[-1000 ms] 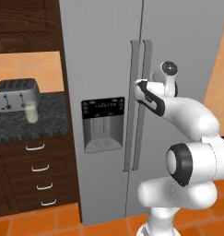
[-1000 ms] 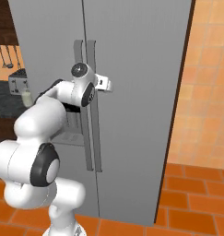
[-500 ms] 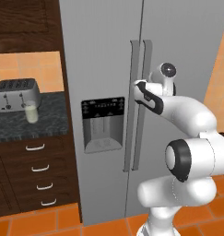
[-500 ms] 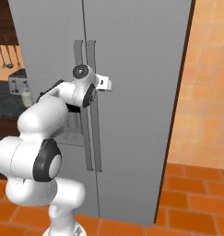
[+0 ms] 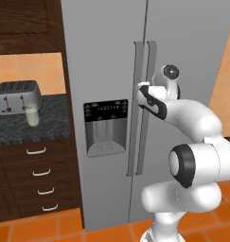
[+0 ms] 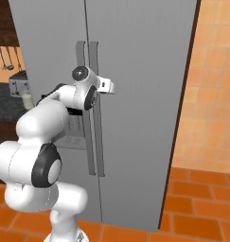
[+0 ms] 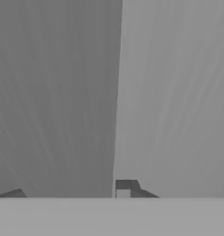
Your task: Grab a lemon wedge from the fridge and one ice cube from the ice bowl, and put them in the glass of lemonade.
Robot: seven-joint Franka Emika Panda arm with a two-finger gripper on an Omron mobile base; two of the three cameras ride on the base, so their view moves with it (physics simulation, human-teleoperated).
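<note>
- Left base view: The fridge [image 5: 107,56] is seen with both grey doors shut, its two long vertical handles [image 5: 143,108] set side by side at the centre seam and the black-panelled dispenser recess [image 5: 106,126] on the left door. The white arm is raised from the lower right, and the gripper [image 5: 141,90] is pressed in at the right-hand handle, at about a third of its height from the top. The finger tips are hidden by the hand and the handle, so whether the handle is clasped cannot be told. To the left, the glass of lemonade [image 5: 32,115] is shown on the dark speckled counter [image 5: 50,124], just in front of the silver toaster [image 5: 18,96]. Dark wooden drawers [image 5: 40,177] are stacked below the counter.
- Right base view: The arm is seen rising from the lower left, with the hand brought level against the handles on the closed fridge. The finger tips are hidden behind the wrist. The glass and the toaster are glimpsed at the far left edge, well apart from the hand. An orange tiled wall [image 6: 213,85] is shown to the right of the fridge.
- Hand view: Grey fridge surface is shown at very close range, divided by one vertical edge. Two dark finger tips [image 7: 127,188] are visible at the bottom, set well apart with that edge between them; contact cannot be made out.
</note>
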